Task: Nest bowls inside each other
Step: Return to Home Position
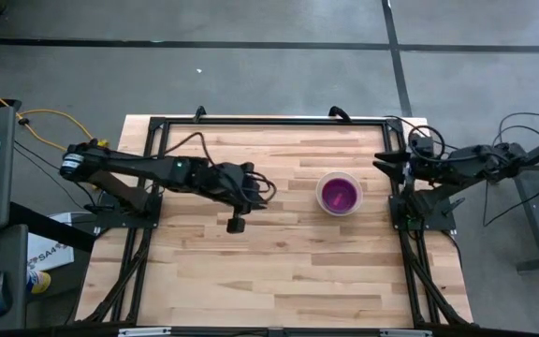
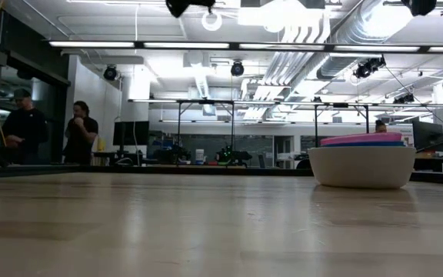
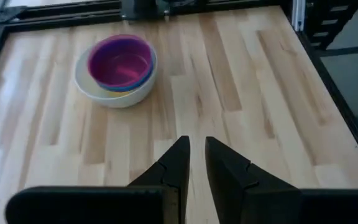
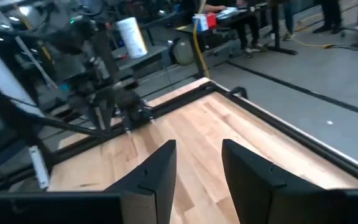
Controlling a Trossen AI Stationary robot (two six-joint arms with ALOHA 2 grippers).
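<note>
Stack of bowls (image 1: 339,194) sits on the table (image 1: 279,271), toward its 3 o'clock side in the high view, upright and free of both arms. White bowl (image 3: 114,96) is outermost. A blue bowl (image 3: 144,78) shows only as a rim inside it, and a pink-purple bowl (image 3: 122,62) lies innermost on top. A bit of yellow is visible lower down, below the blue rim. The stack is round, so no long axis; rims look level and seated, a bit off-centre in the white one. Left tool (image 1: 237,223) hangs over mid-table, and the stack lies between 2 and 3 o'clock from it, apart with bare wood between. Its fingers are almost together with a thin slit, holding nothing. Right tool (image 4: 197,158) is folded at the table's 3 o'clock edge, fingers parted and empty. It is the nearer one, with the stack around 8 o'clock from it. Nesting looks finished. The left arm's pull-back toward 9 o'clock should lead away from the stack, so knock risk is low.
</note>
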